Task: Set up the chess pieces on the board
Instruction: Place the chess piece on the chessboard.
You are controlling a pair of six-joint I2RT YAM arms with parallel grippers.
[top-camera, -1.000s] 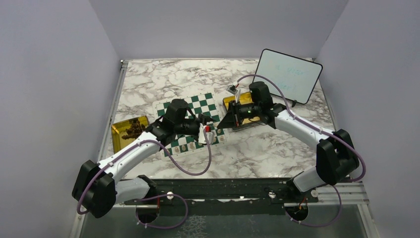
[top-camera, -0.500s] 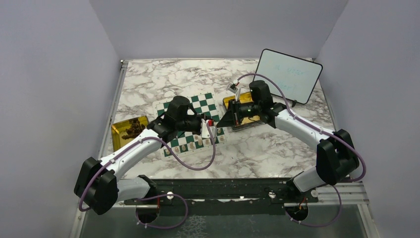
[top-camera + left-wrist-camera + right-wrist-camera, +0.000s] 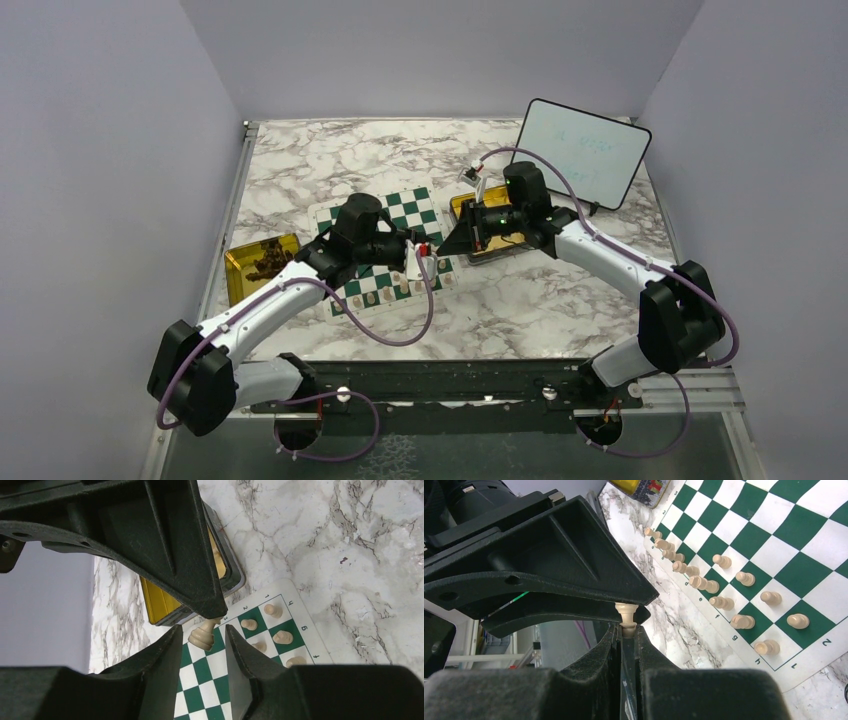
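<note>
Both hands at the right side of the board point(image 3: 405, 212), the same cream piece between the fingers of each.
From above, the left hand point(image 3: 420, 258) hangs over the board's near right corner and the right hand point(image 3: 452, 243) is just right of the board, above a gold tin point(image 3: 463, 206); a second tin point(image 3: 240, 280) sits left of the board, a whiteboard point(image 3: 585, 150) with unreadable writing stands beyond its right side, and chess pieces point(image 3: 385, 293) line its near edge. Left wrist: fingers point(image 3: 160, 670) partly apart, a tilted piece point(image 3: 202, 636) between them with a gap on each side, by the board's printed 1, 2, 3. Right wrist: fingers point(image 3: 599, 665) pinch the same piece point(image 3: 626, 615) narrowly; the board's edge reads d to h, then 1, 2.
</note>
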